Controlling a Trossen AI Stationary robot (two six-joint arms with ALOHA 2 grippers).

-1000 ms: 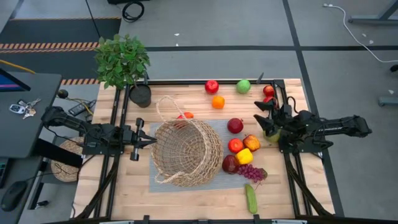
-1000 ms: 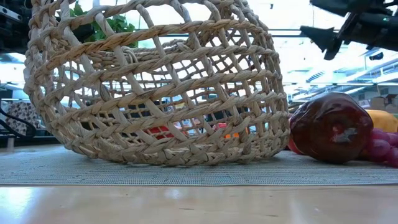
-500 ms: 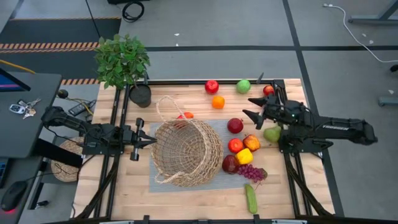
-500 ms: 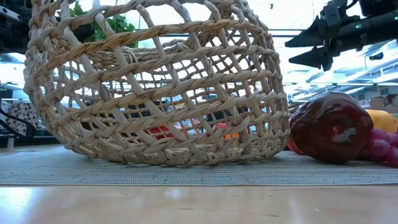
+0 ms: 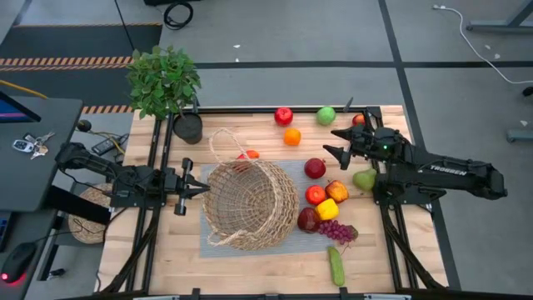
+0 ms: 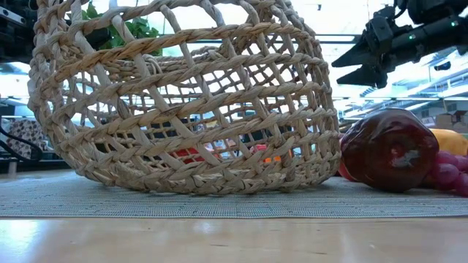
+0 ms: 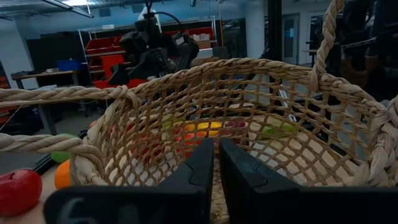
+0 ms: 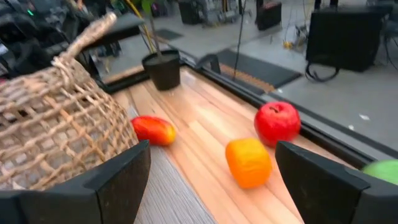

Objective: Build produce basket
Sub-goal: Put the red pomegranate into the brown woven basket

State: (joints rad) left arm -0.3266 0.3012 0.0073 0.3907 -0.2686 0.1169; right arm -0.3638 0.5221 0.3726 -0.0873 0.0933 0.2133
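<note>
The tan wicker basket [image 5: 250, 202] lies tipped on a grey mat [image 5: 275, 247], its opening toward the table's left, its handle [image 5: 223, 142] toward the far edge. Produce lies right of it: dark red apple [image 5: 315, 167], yellow piece [image 5: 327, 209], grapes [image 5: 336, 231], cucumber [image 5: 336, 266], pear [image 5: 365, 178]. An orange [image 5: 291, 136], red apple [image 5: 284, 115] and green apple [image 5: 326, 115] lie near the far edge. My left gripper [image 5: 202, 190] is shut at the basket's left rim [image 7: 124, 99]. My right gripper [image 5: 331, 142] is open and empty, raised above the table [image 6: 351, 67], between the orange [image 8: 248, 162] and the dark red apple. My left gripper's shut fingertips [image 7: 214, 149] point level toward the table's right, at the basket's left rim. I cannot tell whether they touch it.
A potted leafy plant [image 5: 164, 79] stands at the far left corner. A red-orange piece [image 5: 248, 155] lies just beyond the basket. Another red apple [image 5: 360, 121] sits by my right arm. A flat woven disc [image 5: 87, 212] lies left of the table. Bare wood shows along the near edge.
My right gripper has moved from above the pear toward the table's left and far edge, and now stands near the orange and the dark red apple. The pear, half hidden under the arm before, now shows fully. The basket and my left gripper have kept still.
</note>
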